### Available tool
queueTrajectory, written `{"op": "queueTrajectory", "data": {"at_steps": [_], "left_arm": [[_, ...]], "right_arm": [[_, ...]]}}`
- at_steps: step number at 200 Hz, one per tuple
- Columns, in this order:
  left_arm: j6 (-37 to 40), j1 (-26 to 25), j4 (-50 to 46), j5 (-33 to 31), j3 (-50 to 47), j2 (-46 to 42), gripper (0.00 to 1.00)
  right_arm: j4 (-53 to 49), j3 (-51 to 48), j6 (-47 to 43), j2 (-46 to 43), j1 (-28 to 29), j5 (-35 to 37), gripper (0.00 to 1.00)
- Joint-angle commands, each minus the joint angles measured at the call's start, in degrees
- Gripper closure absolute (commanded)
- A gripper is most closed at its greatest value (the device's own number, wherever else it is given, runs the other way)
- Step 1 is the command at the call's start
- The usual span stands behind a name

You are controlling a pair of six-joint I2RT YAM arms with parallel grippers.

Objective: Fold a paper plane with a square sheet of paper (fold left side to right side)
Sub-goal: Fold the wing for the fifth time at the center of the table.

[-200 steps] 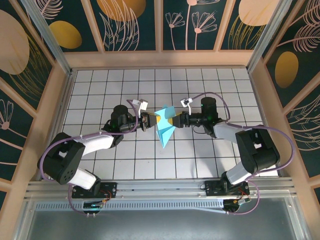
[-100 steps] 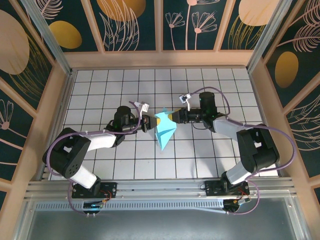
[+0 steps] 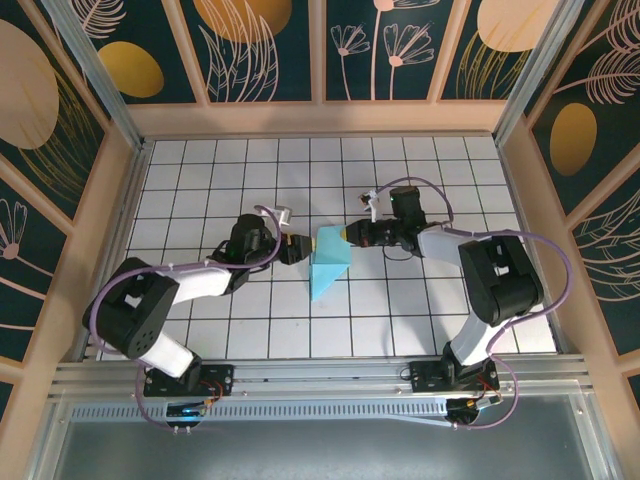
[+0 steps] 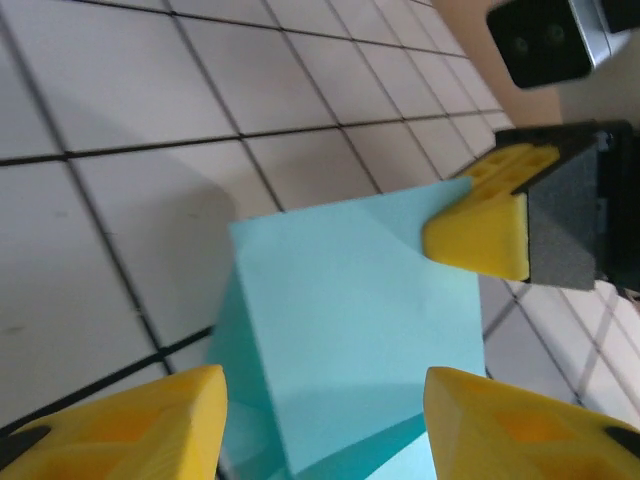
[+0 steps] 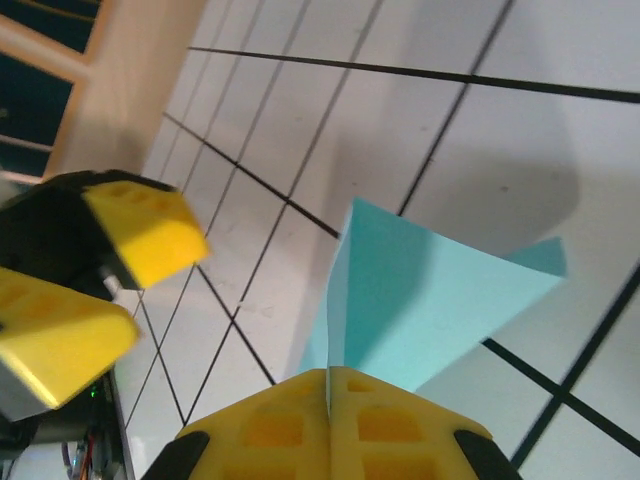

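Bright, even light from above. Soft grey shadow on tiles just past fingers, behind paper. Close fingers blurry; top view sharp.

Paper at right pincer tip: plain turquoise, no print. Pincer fingers: yellow, black backing. Table beneath: white tiles, dark grid lines. Walls beyond: navy, gold-peach plant motifs.

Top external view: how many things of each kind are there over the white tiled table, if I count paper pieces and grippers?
folded turquoise paper: 1
grippers with yellow fingers: 2 (left gripper, right gripper)
Total: 3
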Motion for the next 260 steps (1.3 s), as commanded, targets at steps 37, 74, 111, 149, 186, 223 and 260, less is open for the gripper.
{"op": "queueTrajectory", "data": {"at_steps": [37,74,111,149,186,223,260], "left_arm": [[10.98,-2.70,-18.12,-12.98,2.77,-12.97,0.49],[13.79,-11.26,-24.95,-19.69,5.23,-13.00,0.50],[14.05,-20.25,-28.98,-26.23,10.05,-6.98,0.49],[14.85,-25.32,-30.89,-31.27,14.78,0.57,0.45],[17.05,-28.74,-34.23,-36.92,20.66,7.70,0.41],[18.74,-30.78,-38.57,-44.00,25.30,13.82,0.36],[19.45,-31.36,-40.94,-48.21,27.24,17.36,0.34]], "right_arm": [[-15.16,8.61,12.38,3.60,-0.21,9.03,1.00],[-18.72,10.67,16.35,4.14,-1.03,10.71,1.00],[-19.42,11.93,17.75,5.22,-1.26,9.93,1.00],[-19.43,12.38,18.52,5.57,-1.31,10.27,1.00],[-19.91,12.86,18.53,5.92,-1.31,10.51,1.00],[-19.97,12.89,18.47,6.34,-1.30,10.54,1.00],[-19.79,12.86,18.48,6.79,-1.30,10.45,1.00]]}}
